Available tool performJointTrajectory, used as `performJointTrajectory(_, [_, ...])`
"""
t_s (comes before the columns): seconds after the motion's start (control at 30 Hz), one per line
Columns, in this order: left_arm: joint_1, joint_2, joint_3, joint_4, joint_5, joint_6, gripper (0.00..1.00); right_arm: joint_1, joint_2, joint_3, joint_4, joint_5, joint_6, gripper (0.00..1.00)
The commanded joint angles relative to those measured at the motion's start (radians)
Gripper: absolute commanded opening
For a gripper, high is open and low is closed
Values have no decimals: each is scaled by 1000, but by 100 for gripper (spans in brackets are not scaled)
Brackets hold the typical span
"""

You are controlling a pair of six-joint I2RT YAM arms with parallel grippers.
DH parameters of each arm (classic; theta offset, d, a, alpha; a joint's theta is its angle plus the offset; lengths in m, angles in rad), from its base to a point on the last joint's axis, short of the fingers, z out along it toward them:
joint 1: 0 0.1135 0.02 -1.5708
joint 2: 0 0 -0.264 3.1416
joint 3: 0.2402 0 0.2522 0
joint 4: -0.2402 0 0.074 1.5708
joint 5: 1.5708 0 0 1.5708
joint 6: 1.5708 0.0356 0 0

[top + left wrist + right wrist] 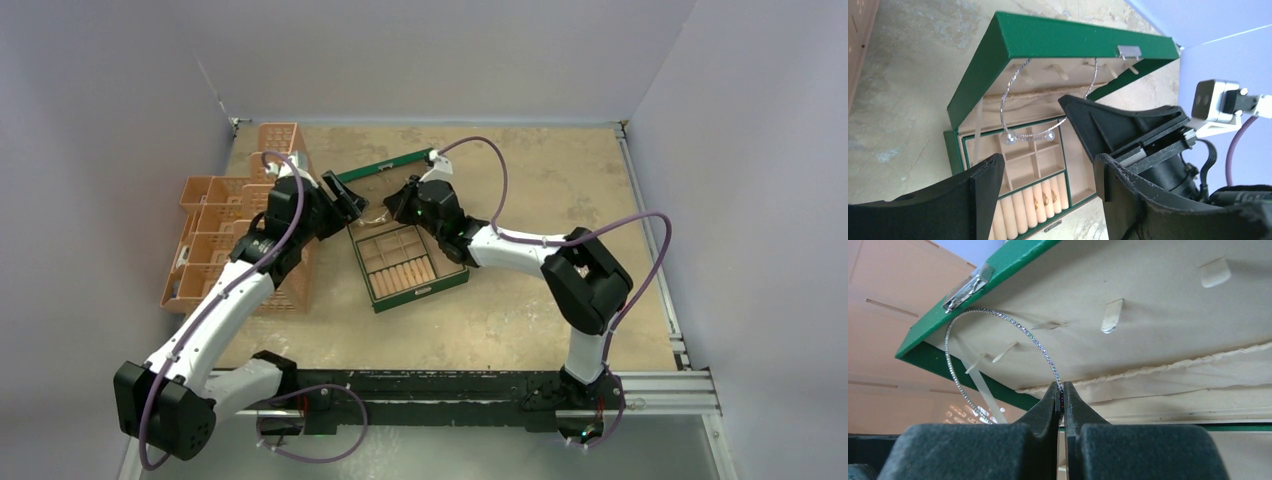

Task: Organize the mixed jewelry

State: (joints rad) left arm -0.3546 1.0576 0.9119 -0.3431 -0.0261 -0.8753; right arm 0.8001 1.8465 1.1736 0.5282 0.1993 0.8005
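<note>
My right gripper [1061,394] is shut on a thin glittery silver hoop [1025,332] and holds it up in front of the open lid [1148,305] of the green box. In the left wrist view the hoop [1029,134] hangs over the tan compartments, its two clear bead ends low, pinched by the right gripper [1068,116]. Three tiny gold rings [1045,199] sit in the ring rolls. My left gripper [1045,182] is open and empty, just left of the box [410,265]. From above, the left gripper [352,203] and the right gripper [393,210] are close together at the box's far side.
Orange plastic baskets [225,235] stand at the left, under my left arm. The box lid [385,165] stands open toward the back. Grey walls close the table's back and sides. A metal rail [650,385] runs along the near edge.
</note>
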Motion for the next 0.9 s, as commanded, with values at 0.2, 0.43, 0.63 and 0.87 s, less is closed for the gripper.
performJointTrajectory(0.2, [2,45,-22,186,-126,-26,60,-1,-75,-45,89,75,23,4])
performJointTrajectory(0.43, [2,116,-31,221,-169,-13,52,-1,-105,-77,145,106,5,4])
performJointTrajectory(0.63, [2,151,-34,242,-173,-10,42,-1,-104,-76,148,108,-2,5])
performJointTrajectory(0.87, [2,170,-33,233,-203,-14,35,-1,-60,-40,107,70,13,6])
